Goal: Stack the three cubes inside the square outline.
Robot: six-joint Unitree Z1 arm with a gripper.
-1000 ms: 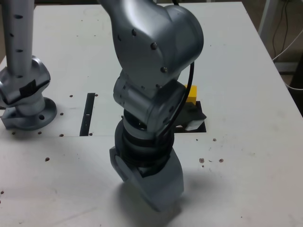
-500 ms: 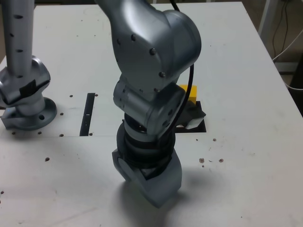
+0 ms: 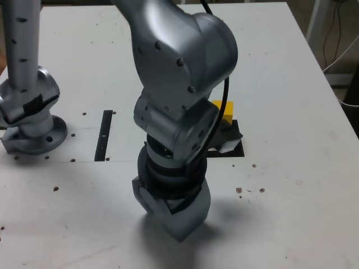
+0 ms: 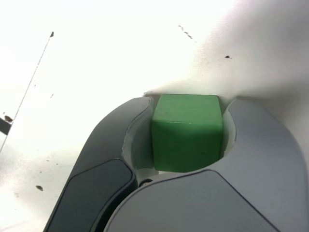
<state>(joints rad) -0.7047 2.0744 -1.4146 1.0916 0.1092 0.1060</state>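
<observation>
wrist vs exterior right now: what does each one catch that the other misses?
Wrist only: the green cube sitting between the claw's jaws, which close in on both its sides.

Exterior only: the yellow cube behind the arm at the square outline, the straight black strip, and the arm's base. The green cube is hidden there under the claw housing.

Both: the white table with dark specks, and the claw down at its surface.

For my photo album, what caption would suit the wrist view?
Green cube nestled between the grey jaws of the gripper, just above the white table.
</observation>
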